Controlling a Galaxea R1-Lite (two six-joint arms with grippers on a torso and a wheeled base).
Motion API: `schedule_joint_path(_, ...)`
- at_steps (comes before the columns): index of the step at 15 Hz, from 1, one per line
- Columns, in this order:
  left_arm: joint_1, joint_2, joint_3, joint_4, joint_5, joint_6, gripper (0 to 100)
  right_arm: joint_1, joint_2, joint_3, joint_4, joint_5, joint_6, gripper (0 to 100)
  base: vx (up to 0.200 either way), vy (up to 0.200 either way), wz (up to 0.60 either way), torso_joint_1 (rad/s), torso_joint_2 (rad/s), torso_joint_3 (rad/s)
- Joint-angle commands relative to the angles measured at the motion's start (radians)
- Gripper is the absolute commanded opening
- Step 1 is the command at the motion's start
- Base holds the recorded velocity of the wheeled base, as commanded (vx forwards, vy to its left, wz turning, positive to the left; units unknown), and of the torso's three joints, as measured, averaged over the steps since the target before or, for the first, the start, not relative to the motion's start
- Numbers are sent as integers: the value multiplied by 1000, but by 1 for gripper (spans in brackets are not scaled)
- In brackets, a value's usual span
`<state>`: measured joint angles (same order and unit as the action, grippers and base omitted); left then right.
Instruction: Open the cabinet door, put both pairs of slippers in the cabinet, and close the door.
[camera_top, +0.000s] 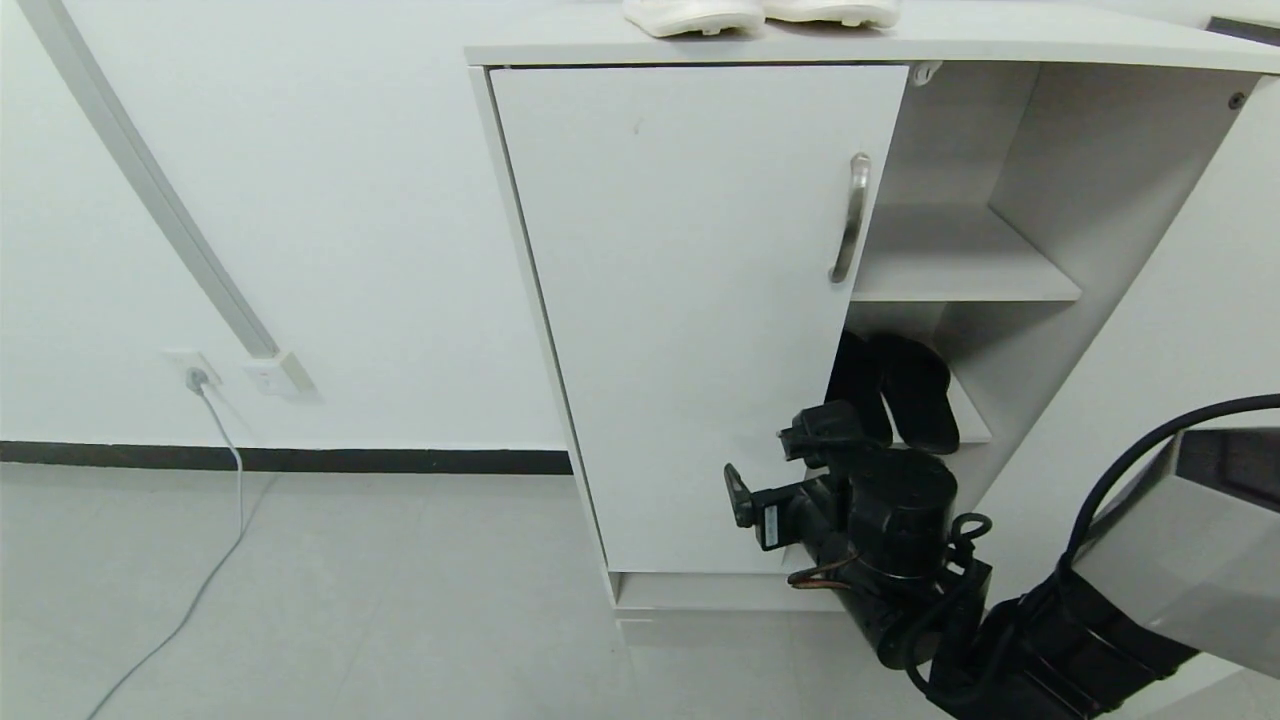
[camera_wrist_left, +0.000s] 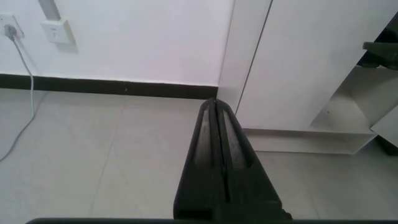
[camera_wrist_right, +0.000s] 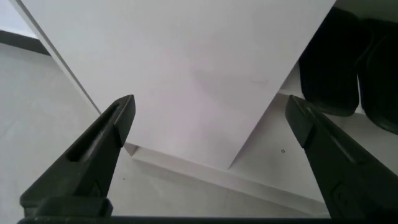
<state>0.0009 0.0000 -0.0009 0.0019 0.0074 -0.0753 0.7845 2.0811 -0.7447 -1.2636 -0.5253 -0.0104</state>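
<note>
Two pairs: black slippers (camera_top: 905, 390) inside cabinet (camera_top: 1000, 45), centre-right; white slippers (camera_top: 760, 12) atop it, top edge; right gripper (camera_wrist_right: 210, 109) spread wide; left gripper (camera_wrist_left: 216, 111) clenched.

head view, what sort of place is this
Likely a home-style entryway, maybe a test room: a white shoe cabinet, black slippers on its lower shelf, white slippers on top.

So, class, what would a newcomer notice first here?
The cabinet stands with one door open, a pair of black slippers on its lower shelf. A pair of white slippers sits on top of it. The right gripper, open, hangs near the closed door, by its bottom corner.
</note>
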Motion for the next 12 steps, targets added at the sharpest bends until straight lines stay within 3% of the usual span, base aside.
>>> schedule_joint_path(1,1,2,-1,-2,0,0,0,-1,-3,1,-3,-1,0,100,0,0,0,46,-344,-388)
schedule_joint_path(12,1,0,-1,-2,0,0,0,-1,-19,16,-11,-1,0,100,0,0,0,103,-488,-345)
